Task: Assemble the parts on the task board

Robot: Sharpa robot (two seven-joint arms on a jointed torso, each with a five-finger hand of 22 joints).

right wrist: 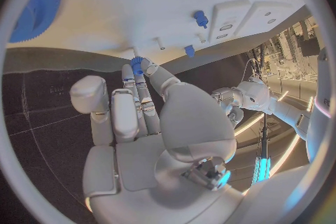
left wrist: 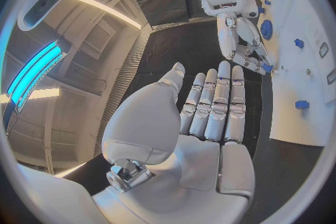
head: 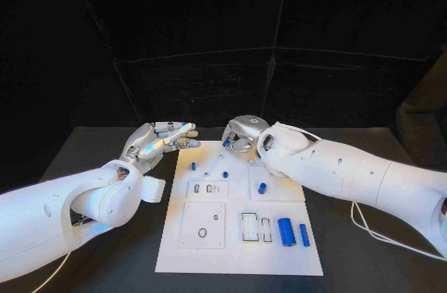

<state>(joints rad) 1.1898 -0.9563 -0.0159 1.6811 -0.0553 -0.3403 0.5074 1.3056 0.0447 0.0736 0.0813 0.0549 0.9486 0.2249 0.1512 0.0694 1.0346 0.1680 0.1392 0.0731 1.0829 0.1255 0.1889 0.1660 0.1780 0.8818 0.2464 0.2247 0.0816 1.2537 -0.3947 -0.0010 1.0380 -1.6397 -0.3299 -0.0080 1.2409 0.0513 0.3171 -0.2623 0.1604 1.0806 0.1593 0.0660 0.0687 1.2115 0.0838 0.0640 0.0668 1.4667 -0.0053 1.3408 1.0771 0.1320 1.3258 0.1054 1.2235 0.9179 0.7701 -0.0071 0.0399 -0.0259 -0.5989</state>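
Right hand (head: 244,133) pinches a small blue plastic part (right wrist: 137,64) in its fingertips at the far edge of the white task board (head: 240,251); left hand (head: 166,140), fingers straight, together, empty, hovers off board's far-left corner. Best practice: lower slowly, keep part upright over its hole.

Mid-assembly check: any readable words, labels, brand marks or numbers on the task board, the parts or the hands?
None readable.
Task board: outlines and slots, no lettering.
Blue parts: plain.
Left hand and right hand: no legible markings.
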